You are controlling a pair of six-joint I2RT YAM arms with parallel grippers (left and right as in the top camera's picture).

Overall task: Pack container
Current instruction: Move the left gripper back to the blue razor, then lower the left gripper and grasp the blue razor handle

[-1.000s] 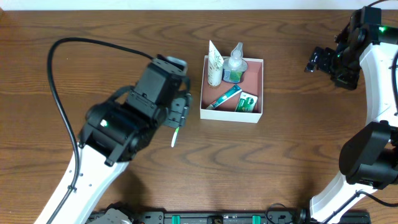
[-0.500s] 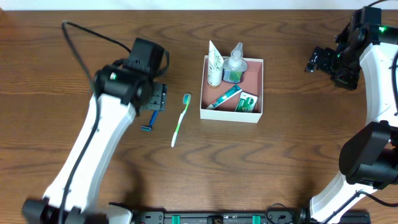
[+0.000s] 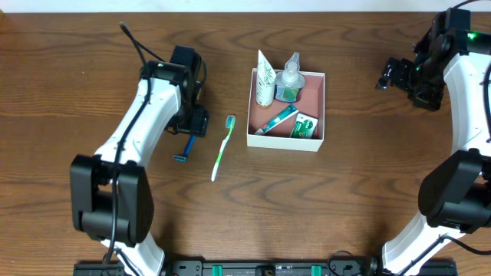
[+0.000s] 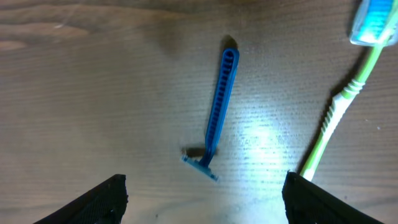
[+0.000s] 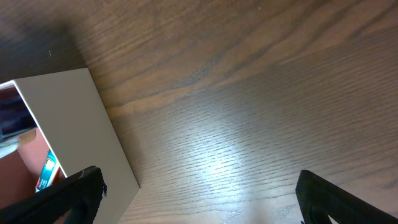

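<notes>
The container [image 3: 323,107] is a square white-walled box with a pink-brown inside, holding a white tube, a clear bottle, a green toothpaste tube and a green packet. Its white wall shows in the right wrist view [image 5: 74,118]. A blue razor [image 3: 185,147] and a green toothbrush [image 3: 222,149] lie on the table left of it; both show in the left wrist view, the razor [image 4: 219,106] and the toothbrush [image 4: 336,115]. My left gripper [image 4: 202,199] is open and empty, just above the razor. My right gripper [image 5: 199,199] is open and empty over bare table, right of the container.
The table is dark brown wood. A black cable [image 3: 134,42] rises from the left arm. The right arm [image 3: 460,84] stands along the right edge.
My left arm has moved down and slightly to the left, uncovering the razor and toothbrush. My left gripper now sits over the razor. The right arm has not moved.
</notes>
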